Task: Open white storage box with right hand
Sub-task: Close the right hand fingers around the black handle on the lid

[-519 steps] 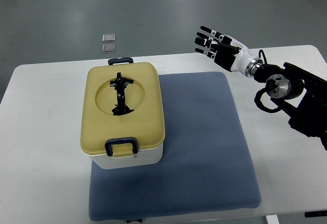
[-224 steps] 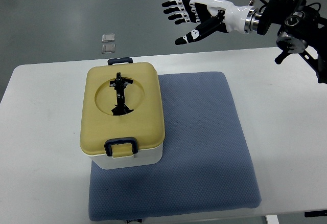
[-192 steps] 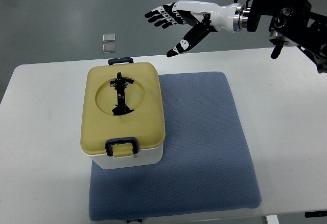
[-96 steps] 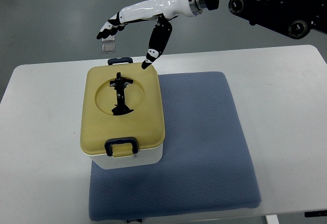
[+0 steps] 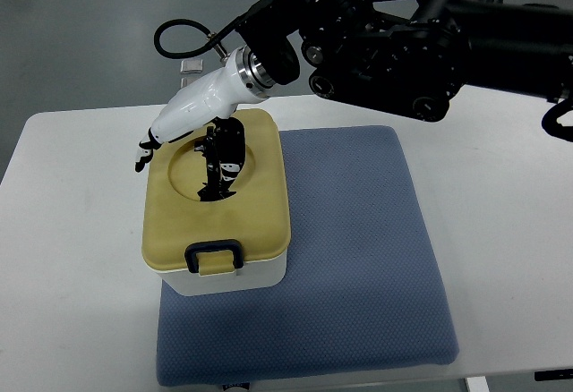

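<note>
reaching in from the right edge, the right hand point(image 5: 192, 128) hangs over the back part of the box lid point(image 5: 215, 191), its fingers stretched out toward the left rim and its thumb point(image 5: 228, 155) pointing down beside the black handle point(image 5: 213, 173) in the lid's round hollow; whether it touches the handle i cannot tell, and it grips nothing. the white box point(image 5: 235, 276) stands closed, with a dark latch point(image 5: 213, 253) at its front, on the left part of the blue mat point(image 5: 358, 267), toward the table's point(image 5: 72, 258) left side.
</note>
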Action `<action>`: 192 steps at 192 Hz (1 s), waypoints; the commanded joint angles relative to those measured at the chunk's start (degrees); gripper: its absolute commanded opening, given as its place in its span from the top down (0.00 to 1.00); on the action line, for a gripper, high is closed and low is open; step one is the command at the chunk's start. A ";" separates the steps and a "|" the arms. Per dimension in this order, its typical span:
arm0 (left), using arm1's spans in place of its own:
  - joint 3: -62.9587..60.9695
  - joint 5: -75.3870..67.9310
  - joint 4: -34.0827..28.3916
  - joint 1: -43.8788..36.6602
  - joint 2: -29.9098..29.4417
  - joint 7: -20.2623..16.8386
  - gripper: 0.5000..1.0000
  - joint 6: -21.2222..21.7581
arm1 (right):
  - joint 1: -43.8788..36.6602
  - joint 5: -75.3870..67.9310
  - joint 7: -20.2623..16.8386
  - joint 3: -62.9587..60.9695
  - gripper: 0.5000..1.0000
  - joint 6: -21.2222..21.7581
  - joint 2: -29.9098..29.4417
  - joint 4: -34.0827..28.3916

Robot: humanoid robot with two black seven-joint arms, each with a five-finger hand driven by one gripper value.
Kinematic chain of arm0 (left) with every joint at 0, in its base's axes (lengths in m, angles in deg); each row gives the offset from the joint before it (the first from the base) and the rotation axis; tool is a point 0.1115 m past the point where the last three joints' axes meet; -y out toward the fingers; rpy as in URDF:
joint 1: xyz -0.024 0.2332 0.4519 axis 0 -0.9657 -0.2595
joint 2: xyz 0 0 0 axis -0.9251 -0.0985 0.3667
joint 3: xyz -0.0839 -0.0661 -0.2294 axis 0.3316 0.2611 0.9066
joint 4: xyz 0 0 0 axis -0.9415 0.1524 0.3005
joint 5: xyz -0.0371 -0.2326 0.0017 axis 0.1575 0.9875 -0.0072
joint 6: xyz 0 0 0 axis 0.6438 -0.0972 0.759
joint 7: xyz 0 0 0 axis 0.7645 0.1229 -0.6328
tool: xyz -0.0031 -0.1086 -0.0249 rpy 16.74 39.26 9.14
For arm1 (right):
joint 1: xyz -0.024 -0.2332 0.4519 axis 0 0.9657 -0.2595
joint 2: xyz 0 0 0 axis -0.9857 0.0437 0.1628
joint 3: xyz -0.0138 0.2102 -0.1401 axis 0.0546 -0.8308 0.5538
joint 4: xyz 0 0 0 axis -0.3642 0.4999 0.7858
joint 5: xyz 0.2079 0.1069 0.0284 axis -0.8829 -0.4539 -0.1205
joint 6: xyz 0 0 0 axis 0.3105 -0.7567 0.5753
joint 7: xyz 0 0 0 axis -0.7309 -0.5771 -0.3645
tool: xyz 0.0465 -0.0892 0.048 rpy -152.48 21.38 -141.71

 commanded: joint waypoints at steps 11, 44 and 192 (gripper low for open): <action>0.00 0.00 0.00 0.02 0.00 -0.02 0.00 -0.01 | 0.12 3.25 2.19 2.20 0.19 -4.00 -0.83 0.21; 0.00 0.00 0.00 -0.07 0.00 -0.02 0.00 -0.01 | -1.11 3.87 5.18 2.11 0.19 -3.91 -0.66 0.21; 0.00 0.00 0.00 0.02 0.00 -0.02 0.00 -0.01 | -1.73 9.49 11.86 4.75 0.34 -8.66 -0.39 3.29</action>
